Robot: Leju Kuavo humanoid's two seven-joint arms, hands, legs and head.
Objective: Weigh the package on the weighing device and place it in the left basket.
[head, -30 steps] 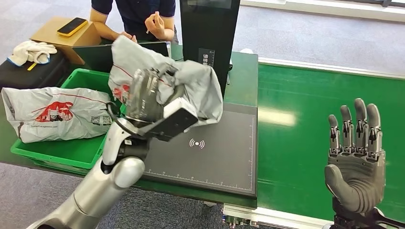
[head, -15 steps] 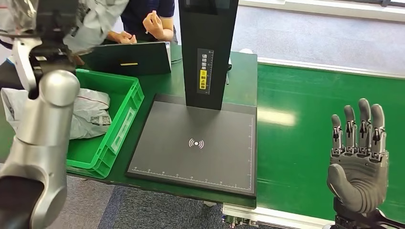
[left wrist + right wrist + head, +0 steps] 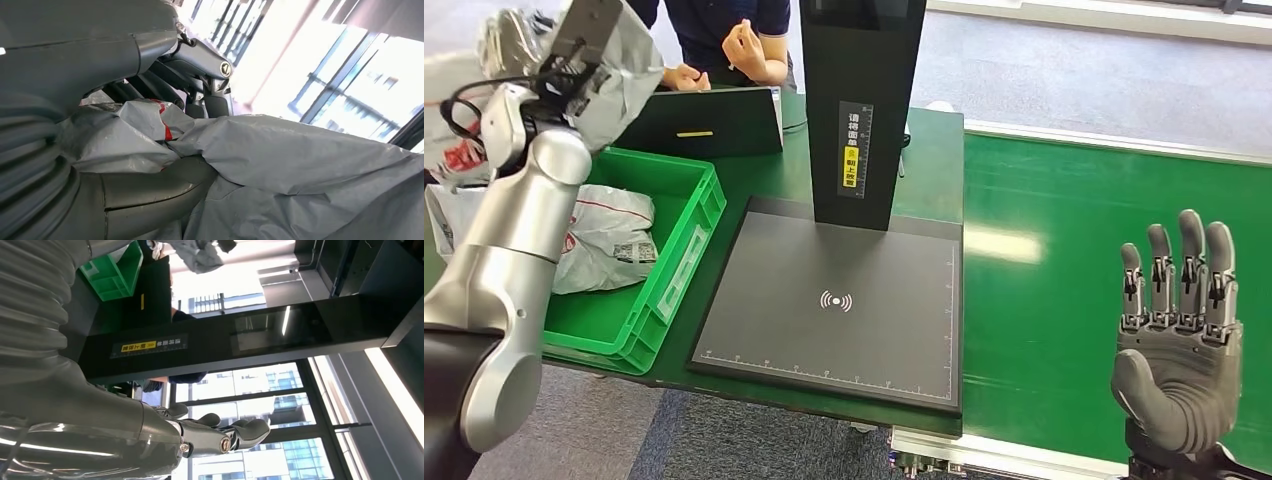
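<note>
I take the green basket (image 3: pixel 686 232) as my reference. My left hand (image 3: pixel 150 165) is raised high above the basket's far-left corner, and its thumb and dark fingers are closed around a bunched fold of the grey package (image 3: pixel 619 75), which I see clearly from the left wrist camera. Most of the package hangs loose beyond the fingers. From the head view the hand itself is largely hidden behind the wrist and the bag, so I can't say how much of the film is really inside the grasp.

The black scale platform (image 3: pixel 834 305) lies just beside the basket on its right, bare, with its upright column (image 3: pixel 859 100) at the back. I judge weighing as done and the drop into the basket as the step in hand. A white package (image 3: pixel 609 240) already lies inside the basket toward its left end.

My right hand (image 3: pixel 1176 335) sits well to the right of the basket, past the scale, over the green belt (image 3: pixel 1064 250), fingers straight, apart and holding nothing.

The risks as I see them: the bag looks to be above the basket's rim or beyond it, so releasing here could drop it outside. The slick film could also slip early. A person (image 3: pixel 724 40) sits just behind the basket, near my raised arm.
</note>
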